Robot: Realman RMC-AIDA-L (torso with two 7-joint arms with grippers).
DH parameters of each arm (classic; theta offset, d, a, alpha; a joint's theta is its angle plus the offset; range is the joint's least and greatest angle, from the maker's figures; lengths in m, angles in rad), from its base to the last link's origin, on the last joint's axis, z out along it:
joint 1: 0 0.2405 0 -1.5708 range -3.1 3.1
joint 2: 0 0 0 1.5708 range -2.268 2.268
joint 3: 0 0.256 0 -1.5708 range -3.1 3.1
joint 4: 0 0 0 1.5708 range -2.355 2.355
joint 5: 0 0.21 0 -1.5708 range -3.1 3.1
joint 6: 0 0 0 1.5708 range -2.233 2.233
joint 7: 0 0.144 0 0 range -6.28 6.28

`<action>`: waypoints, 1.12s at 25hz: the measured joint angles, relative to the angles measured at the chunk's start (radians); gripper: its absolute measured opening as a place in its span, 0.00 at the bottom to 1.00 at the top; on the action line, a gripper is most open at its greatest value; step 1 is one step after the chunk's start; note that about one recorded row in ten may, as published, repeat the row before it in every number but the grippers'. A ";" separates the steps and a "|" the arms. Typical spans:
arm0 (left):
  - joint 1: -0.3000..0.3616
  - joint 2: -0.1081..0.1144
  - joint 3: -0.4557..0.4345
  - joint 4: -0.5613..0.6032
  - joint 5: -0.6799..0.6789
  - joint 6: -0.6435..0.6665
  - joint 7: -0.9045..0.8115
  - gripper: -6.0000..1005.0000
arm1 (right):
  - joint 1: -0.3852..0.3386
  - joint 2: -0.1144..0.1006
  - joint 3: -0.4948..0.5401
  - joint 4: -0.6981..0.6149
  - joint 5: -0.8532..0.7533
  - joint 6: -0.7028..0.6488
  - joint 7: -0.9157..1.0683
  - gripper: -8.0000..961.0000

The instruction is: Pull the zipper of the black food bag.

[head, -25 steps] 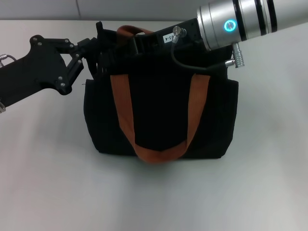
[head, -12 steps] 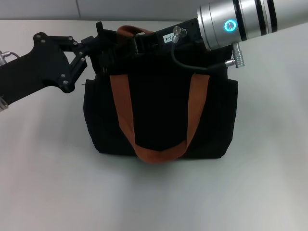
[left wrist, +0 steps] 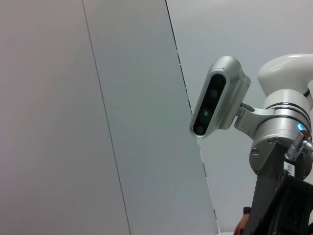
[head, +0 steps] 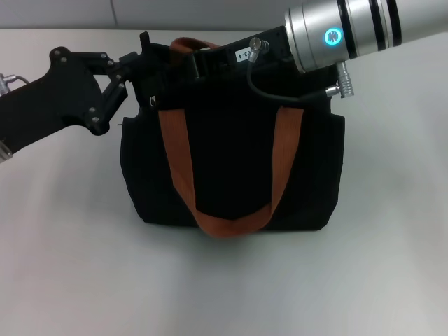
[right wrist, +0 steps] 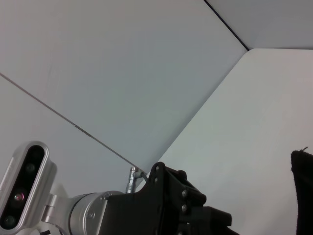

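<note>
Bag [head: 231, 168] edged slightly left since before — zipper [head: 154, 103] now glints beside right claw, grip unclear.

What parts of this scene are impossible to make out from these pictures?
- Head view: the right gripper reaches over the boxy black fabric food bag; its fingertips merge with the black fabric, so open or shut is unclear.
- Head view: the left gripper sits at the bag's top left corner; its grip is hidden.
- The small silver zipper pull is too small to read.
- Both wrist views show mostly wall and arms.
</note>
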 joint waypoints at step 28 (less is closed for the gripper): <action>0.013 0.007 -0.004 0.001 -0.026 0.007 -0.007 0.05 | -0.010 -0.002 0.008 -0.015 0.005 0.008 -0.028 0.03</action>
